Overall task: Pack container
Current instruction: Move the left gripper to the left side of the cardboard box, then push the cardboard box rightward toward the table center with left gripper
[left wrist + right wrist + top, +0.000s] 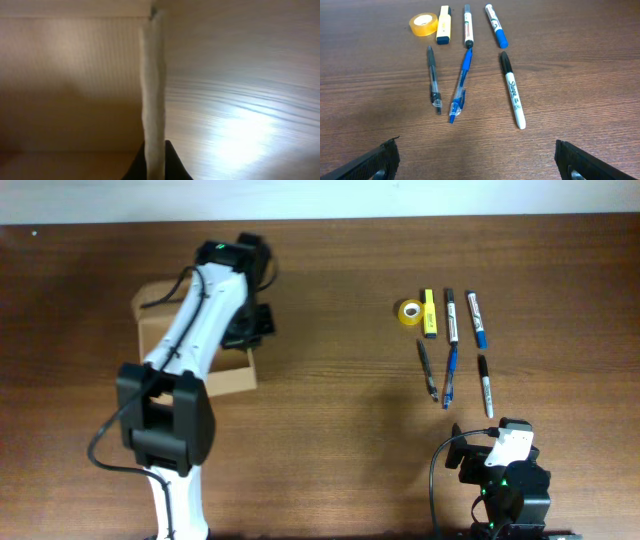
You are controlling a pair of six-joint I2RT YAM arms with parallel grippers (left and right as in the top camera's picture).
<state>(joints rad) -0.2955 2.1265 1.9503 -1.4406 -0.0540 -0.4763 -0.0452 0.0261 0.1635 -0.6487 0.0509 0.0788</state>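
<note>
The tan cardboard container (152,326) stands open at the left of the table, partly under my left arm. My left gripper (248,326) is at its right wall. In the left wrist view the two black fingers (154,162) are shut on the upright edge of that cardboard wall (153,85), with the box's inside to the left and the table to the right. My right gripper (498,452) is open and empty near the front right edge; its fingertips (477,160) frame bare table short of the pens.
At the right lie a yellow tape roll (423,25), a yellow highlighter (444,25), a black-capped marker (468,25), a blue marker (495,25), a black pen (434,80), a blue pen (460,85) and a black Sharpie (512,90).
</note>
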